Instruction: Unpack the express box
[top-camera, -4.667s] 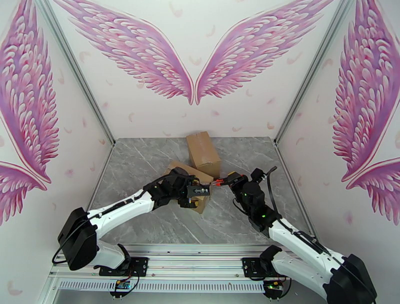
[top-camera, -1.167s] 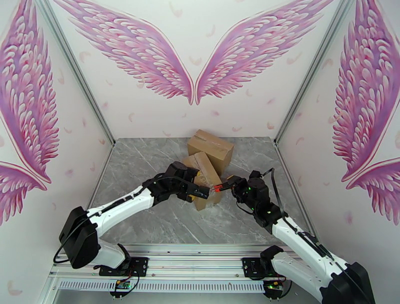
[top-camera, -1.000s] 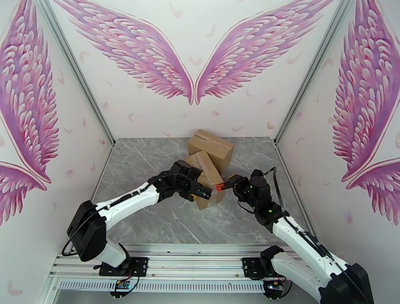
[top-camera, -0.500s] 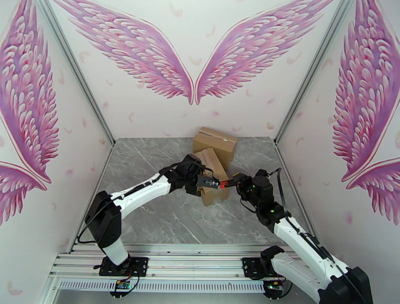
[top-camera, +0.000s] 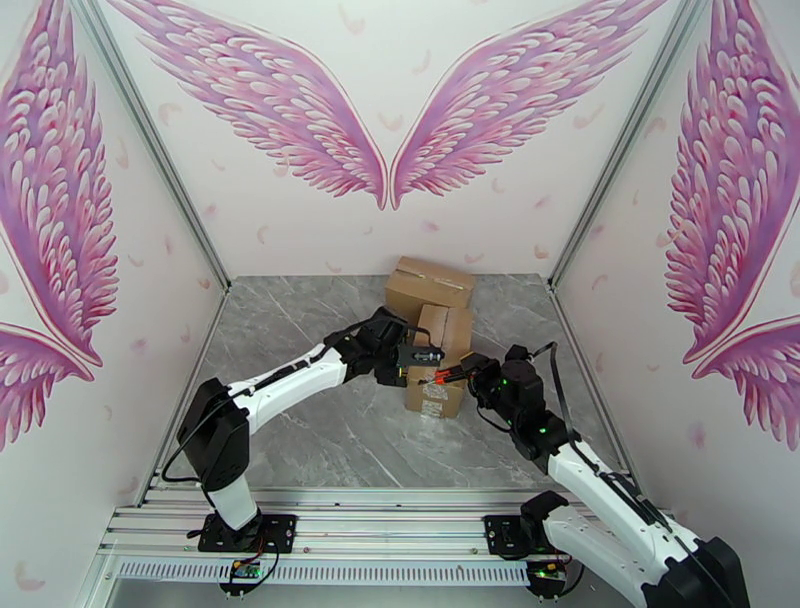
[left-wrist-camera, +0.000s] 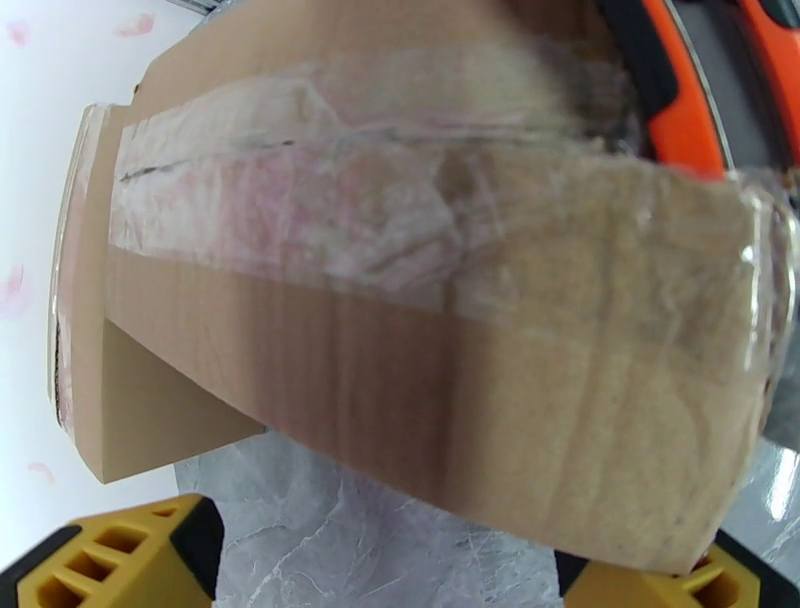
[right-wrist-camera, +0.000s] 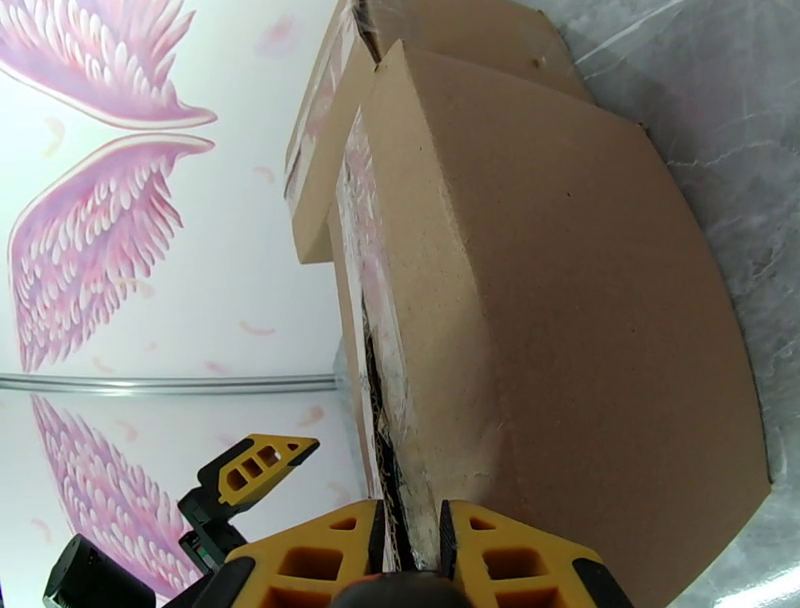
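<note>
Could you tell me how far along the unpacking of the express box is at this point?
Done: the taped seam of the near cardboard box looks partly slit, a dark gap along it. In hand: the right claw holds an orange utility knife at that seam; the left claw stands open at the box. Left: flaps are closed, nothing is out.

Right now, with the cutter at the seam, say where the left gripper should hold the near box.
Across its narrow width near mid-length, coming from the left, opposite the cutter. The near box lies long and narrow, so the left gripper's wide-open fingers probably span only that way; keep off the taped seam.
</note>
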